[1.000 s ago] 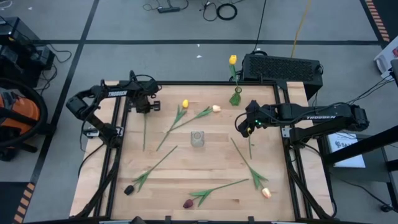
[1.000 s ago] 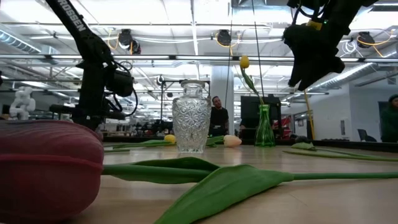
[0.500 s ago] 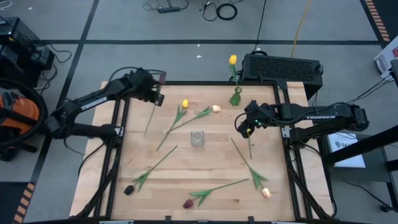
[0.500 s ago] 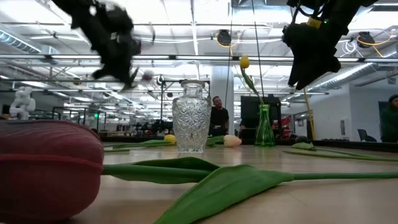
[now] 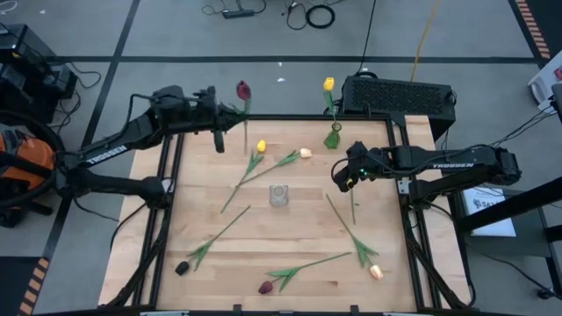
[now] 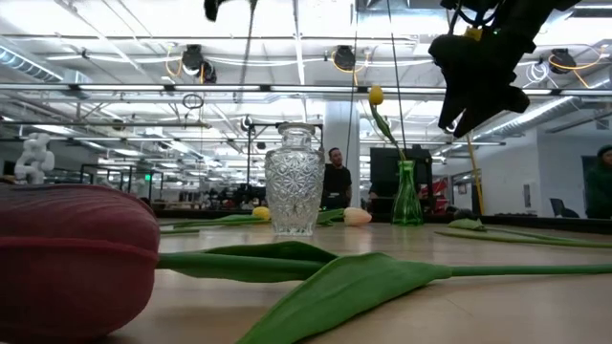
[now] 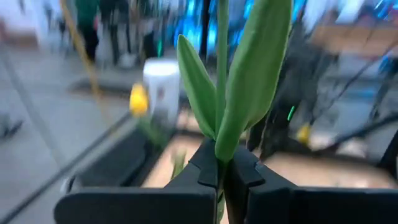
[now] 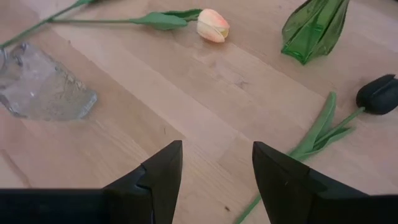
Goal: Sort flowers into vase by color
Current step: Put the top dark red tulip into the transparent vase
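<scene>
Writing: white "TROSSEN" lettering shows on the right arm [image 5: 452, 164] and on the left arm [image 5: 110, 152].

Containers: a clear cut-glass vase [image 5: 278, 195] stands near the middle of the table [image 5: 299, 233] and is empty. A green glass vase [image 5: 333, 138] at the far edge holds one yellow tulip [image 5: 328, 84].

Left gripper [image 5: 219, 118]: raised over the table's far left corner, fingers clamped together on the stem of a maroon tulip [image 5: 242, 90], its leaves standing up between them in the left wrist view.

Right gripper [image 5: 341, 180]: above the table toward the right edge, fingers apart, holding nothing.

Flowers lying on the table: a yellow tulip [image 5: 260, 147] and a peach tulip [image 5: 305, 153] beyond the clear vase; a black tulip [image 5: 182, 268] near the near left corner; a maroon tulip [image 5: 265, 287] at the near edge; a peach tulip [image 5: 376, 272] toward the near right corner.
</scene>
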Available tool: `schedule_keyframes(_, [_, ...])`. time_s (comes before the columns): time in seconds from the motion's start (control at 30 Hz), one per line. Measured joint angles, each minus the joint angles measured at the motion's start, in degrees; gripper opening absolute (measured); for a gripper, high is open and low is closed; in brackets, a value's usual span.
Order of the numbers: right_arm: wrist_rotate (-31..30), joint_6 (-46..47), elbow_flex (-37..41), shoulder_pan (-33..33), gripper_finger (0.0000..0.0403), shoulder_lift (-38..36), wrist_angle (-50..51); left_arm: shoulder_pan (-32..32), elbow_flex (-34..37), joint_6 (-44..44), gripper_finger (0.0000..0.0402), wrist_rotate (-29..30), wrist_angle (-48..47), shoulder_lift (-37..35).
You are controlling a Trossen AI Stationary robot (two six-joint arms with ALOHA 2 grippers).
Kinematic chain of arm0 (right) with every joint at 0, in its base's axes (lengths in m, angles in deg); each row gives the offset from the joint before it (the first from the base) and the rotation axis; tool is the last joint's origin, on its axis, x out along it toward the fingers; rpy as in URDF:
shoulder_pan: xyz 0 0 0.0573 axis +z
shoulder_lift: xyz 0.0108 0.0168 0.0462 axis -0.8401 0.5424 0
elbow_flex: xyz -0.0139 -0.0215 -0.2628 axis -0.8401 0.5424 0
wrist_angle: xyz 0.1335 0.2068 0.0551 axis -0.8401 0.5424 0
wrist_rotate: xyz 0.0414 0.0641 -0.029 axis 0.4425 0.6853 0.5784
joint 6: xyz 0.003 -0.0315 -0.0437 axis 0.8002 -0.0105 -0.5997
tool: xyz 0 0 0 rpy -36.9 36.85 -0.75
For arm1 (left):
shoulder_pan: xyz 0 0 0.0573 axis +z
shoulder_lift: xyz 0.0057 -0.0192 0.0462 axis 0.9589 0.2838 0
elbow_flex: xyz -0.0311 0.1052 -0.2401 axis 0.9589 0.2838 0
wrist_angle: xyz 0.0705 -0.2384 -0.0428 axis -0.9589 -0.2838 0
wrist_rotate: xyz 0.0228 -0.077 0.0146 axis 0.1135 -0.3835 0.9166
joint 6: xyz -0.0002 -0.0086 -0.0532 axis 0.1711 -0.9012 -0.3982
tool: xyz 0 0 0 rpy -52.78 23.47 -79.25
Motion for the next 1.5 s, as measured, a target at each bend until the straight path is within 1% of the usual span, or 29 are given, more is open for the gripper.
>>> schedule_keyframes(0.1, [-0.02,0.26,0.00,0.00,0.0187,0.00,0.00,-1.96,-0.03,0.03,0.0004,-0.70,4.46,1.81])
schedule_keyframes(0.23, [-0.02,0.26,0.00,0.00,0.0187,0.00,0.02,-5.51,0.09,-2.66,0.0004,-5.10,10.84,5.72])
schedule_keyframes(0.3, [-0.02,0.22,0.00,0.00,0.0187,0.00,0.04,-7.56,0.09,-2.94,0.0004,-6.28,13.80,7.51])
schedule_keyframes(0.4, [-0.33,0.09,0.00,0.00,0.0187,0.00,0.07,-10.30,0.09,-2.96,0.0004,-6.34,17.46,9.42])
schedule_keyframes(0.53, [-0.37,0.06,0.00,0.00,0.0187,0.00,0.45,-12.64,0.52,-3.03,0.0003,-6.44,19.32,10.11])
schedule_keyframes(0.67, [-0.35,-0.42,0.00,0.00,0.0187,0.00,0.50,-14.41,4.66,-4.79,0.0003,-5.46,22.63,10.26])
schedule_keyframes(0.83, [-0.33,-1.67,0.00,0.01,0.0187,0.00,0.50,-15.59,11.64,-7.26,0.0003,-0.90,33.90,10.22])
schedule_keyframes(0.9, [-0.33,-1.71,0.00,0.00,0.0187,0.00,0.50,-15.57,13.62,-8.77,0.0003,-0.12,36.34,10.22])
schedule_keyframes(1.07, [-0.28,-2.50,0.00,0.00,0.0187,0.00,0.52,-15.76,15.91,-9.61,0.0003,1.28,36.27,10.21])
schedule_keyframes(1.23, [-0.24,-2.74,0.00,0.00,0.0187,0.00,0.50,-15.79,15.96,-10.00,0.0003,1.44,36.06,10.46])
schedule_keyframes(1.43, [-0.17,-2.44,0.00,0.00,0.0187,0.00,0.48,-15.90,15.96,-8.52,0.0003,1.46,31.12,11.53])
schedule_keyframes(1.5, [-0.16,-2.33,0.00,0.00,0.0187,0.00,0.48,-15.90,15.96,-8.45,0.0003,1.46,30.96,12.69])
